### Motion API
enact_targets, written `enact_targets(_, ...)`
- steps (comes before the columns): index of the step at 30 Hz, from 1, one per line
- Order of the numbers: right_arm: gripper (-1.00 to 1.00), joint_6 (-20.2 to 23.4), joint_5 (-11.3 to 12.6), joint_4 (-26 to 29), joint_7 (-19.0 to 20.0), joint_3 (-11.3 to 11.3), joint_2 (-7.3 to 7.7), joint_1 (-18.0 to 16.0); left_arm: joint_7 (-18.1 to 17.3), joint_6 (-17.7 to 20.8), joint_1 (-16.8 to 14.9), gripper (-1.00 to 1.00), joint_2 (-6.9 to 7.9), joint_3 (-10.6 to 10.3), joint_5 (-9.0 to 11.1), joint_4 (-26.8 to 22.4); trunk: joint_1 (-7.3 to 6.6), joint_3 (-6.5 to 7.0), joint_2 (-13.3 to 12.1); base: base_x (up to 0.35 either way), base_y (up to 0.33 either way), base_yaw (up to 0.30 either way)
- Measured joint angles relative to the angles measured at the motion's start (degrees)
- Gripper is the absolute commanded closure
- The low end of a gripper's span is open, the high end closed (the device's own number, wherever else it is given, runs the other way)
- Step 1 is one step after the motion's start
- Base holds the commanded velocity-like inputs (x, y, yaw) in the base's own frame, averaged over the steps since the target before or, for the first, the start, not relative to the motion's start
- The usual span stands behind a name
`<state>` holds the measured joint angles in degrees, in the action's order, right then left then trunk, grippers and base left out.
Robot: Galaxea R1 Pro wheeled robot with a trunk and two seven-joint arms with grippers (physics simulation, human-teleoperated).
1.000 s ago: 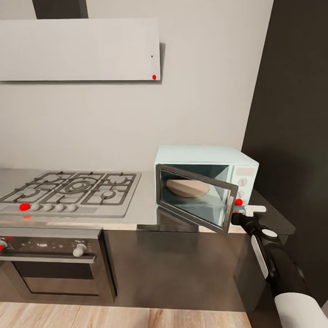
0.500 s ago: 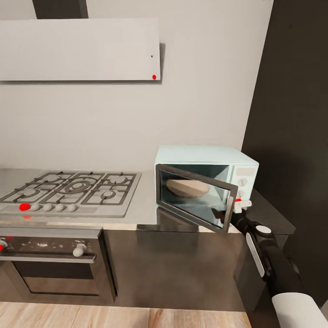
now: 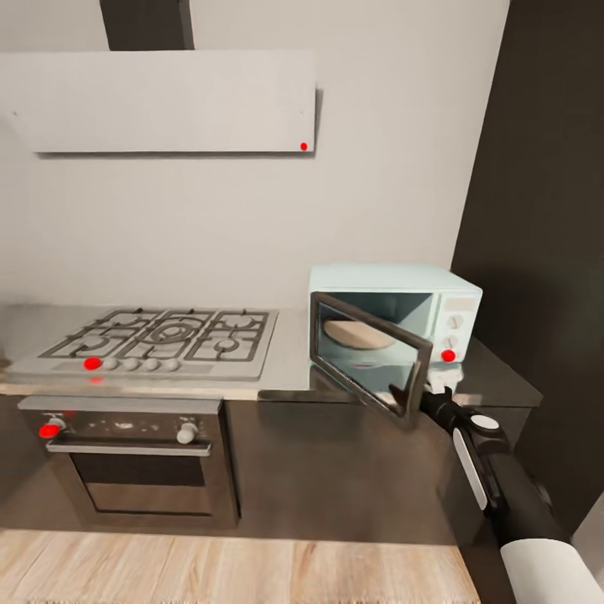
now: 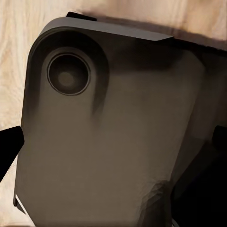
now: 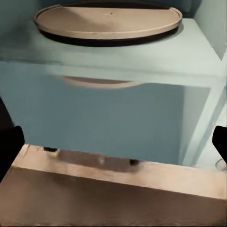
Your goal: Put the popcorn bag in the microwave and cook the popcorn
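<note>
One microwave [image 3: 394, 323] stands on the grey glossy desk [image 3: 285, 369], toward its right end, with its dark glass door [image 3: 367, 356] swung partly open toward the robot. Through the opening a tan round turntable [image 3: 359, 334] lies on the pale mint floor of the cavity; the right wrist view shows the same turntable [image 5: 108, 21] from close in, flat on the mint floor, with a faint reflection of it lower down in the glossy desk top. Two knobs and a red dot [image 3: 448, 356] sit on the microwave's front panel, right of the door.

The right pincer [image 3: 417, 391] is at the free edge of the door, near its lower corner — its fingers are spread, one dark tip showing through the glass, behind the door. In the right wrist view both black fingertips [image 5: 10, 146] sit far apart at the picture's two edges, with nothing pinched between them. The black and white forearm runs back from there to the lower right of the head view.

Left of the microwave a gas hob [image 3: 159, 340] is set into the desk, with a built-in oven [image 3: 134, 453] beneath it and a flat grey hood [image 3: 168, 101] on the wall above. Dark cabinets fill the front below the desk, over a light wooden floor [image 3: 235, 570].

The left wrist view looks onto a dark grey rounded body [image 4: 109, 142] above the same wood floor [image 4: 14, 47] — a black fingertip [image 4: 9, 146] shows at each edge, spread apart and holding nothing.
</note>
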<state>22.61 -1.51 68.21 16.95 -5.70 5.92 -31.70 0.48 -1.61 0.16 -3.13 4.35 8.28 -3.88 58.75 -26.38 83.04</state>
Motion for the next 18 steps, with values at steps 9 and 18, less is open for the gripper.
enact_targets(9, -1.00, 2.26, 0.26, 1.51, 0.20, 0.43, 0.10, 0.00, -0.01, 0.00, 0.00, -1.00, 0.08, 0.00, 0.00, 0.00, 0.00, 0.00, 0.00, -0.230, 0.249, 0.000)
enact_targets(18, -1.00, 8.80, 0.07, 4.23, 5.24, 1.89, 0.40, 0.00, -0.05, 0.00, 0.00, -1.00, 0.09, 0.00, 0.00, 0.00, 0.00, 0.00, 0.00, -0.227, 0.250, 0.000)
